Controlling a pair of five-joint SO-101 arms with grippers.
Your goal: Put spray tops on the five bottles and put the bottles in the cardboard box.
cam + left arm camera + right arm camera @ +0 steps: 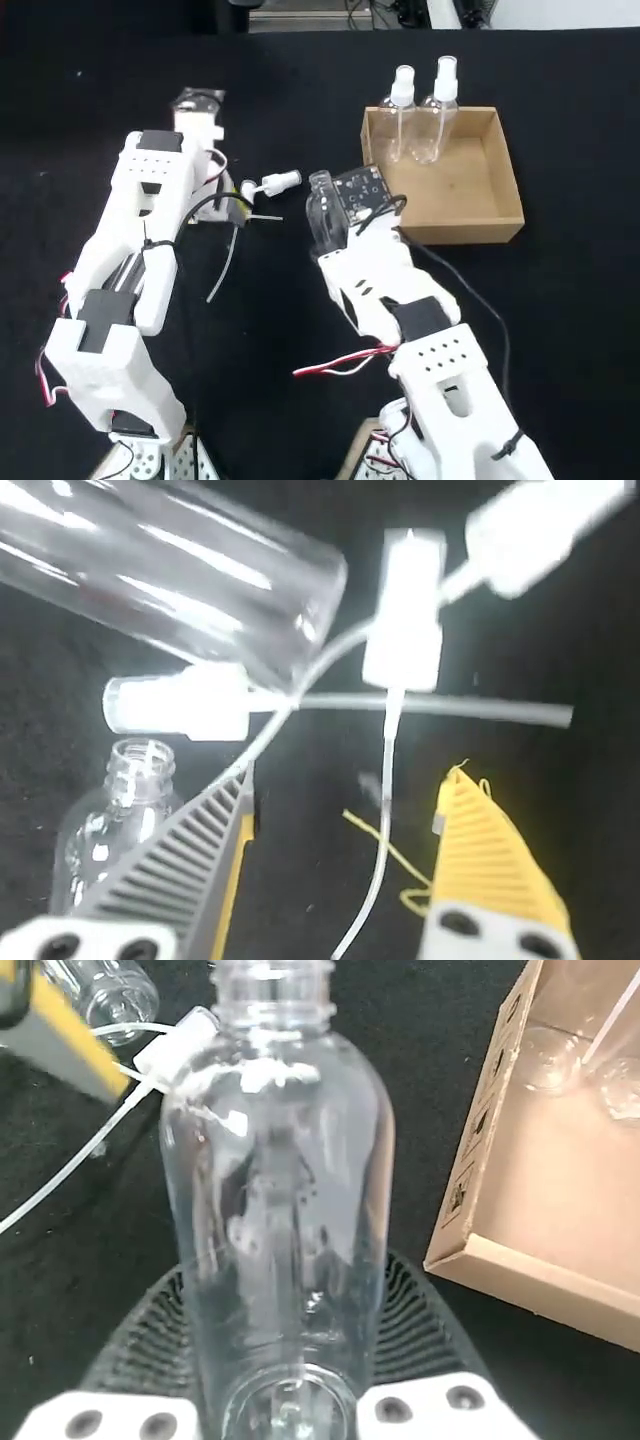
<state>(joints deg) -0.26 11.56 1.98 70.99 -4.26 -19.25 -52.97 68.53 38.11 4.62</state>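
From high up, I saw my right gripper clamped on a bottle, just beside the box but not touching it. Two capped bottles stood inside the box. The loose tops lay past the bottle, on its side away from the box. My left gripper hung over them, so that arm was nearer to them.

From the left wrist, the jaws were wide apart and held nothing. One top lay straight ahead, with its thin tube running back between the fingers. An open bottle lay beside one finger.

From the right wrist, the bottle ran straight out from the gripper, bare neck at the far end. The box was off to one side. A top sat by the neck on the side away from the box.

I thought the left gripper had to pinch that top next and line its tube up with the neck.
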